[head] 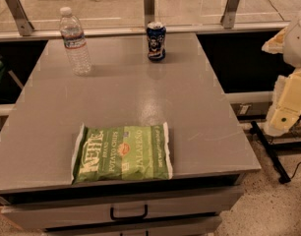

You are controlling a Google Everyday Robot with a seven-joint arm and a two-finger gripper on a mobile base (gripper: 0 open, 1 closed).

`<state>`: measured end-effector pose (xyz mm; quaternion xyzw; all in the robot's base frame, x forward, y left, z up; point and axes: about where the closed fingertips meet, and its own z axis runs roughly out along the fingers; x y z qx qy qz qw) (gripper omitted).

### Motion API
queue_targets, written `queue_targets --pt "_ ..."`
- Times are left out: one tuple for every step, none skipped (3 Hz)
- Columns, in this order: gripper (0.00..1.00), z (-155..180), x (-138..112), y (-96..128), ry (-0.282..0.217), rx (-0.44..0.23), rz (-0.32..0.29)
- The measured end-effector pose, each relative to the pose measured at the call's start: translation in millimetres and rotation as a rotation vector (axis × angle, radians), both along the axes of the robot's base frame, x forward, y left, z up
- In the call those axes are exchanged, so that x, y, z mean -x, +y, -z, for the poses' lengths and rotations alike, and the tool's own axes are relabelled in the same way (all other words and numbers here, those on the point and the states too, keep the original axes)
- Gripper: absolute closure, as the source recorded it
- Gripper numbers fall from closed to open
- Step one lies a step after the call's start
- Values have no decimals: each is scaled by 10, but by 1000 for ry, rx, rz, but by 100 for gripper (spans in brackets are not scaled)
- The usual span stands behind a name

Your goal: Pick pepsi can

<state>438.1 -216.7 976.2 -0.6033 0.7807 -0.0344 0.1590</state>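
In the camera view my cream-coloured gripper point(287, 107) hangs off the right side of the grey table point(190, 112) (parted or closed, I cannot tell), well apart from the small dark blue pepsi can point(156, 41) upright at the far edge, so I judge the approach unstarted, needing a reach across to the can.

The cream-coloured arm point(294, 90) stands folded at the far right edge, the gripper point(281, 121) at its lower end.

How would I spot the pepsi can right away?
The gripper hangs right of the grey table. At its far edge, in the middle, stands the small dark blue pepsi can. It is shorter and darker than the clear plastic water bottle to its left.
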Motion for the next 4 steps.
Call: queue_targets --pt "0 0 0 0 0 0 0" --pt "0 68 -250 76 -49 -23 -25" --pt "0 197 -870 310 -141 -97 -75" --pt "0 270 -1579 682 -219 -209 -122"
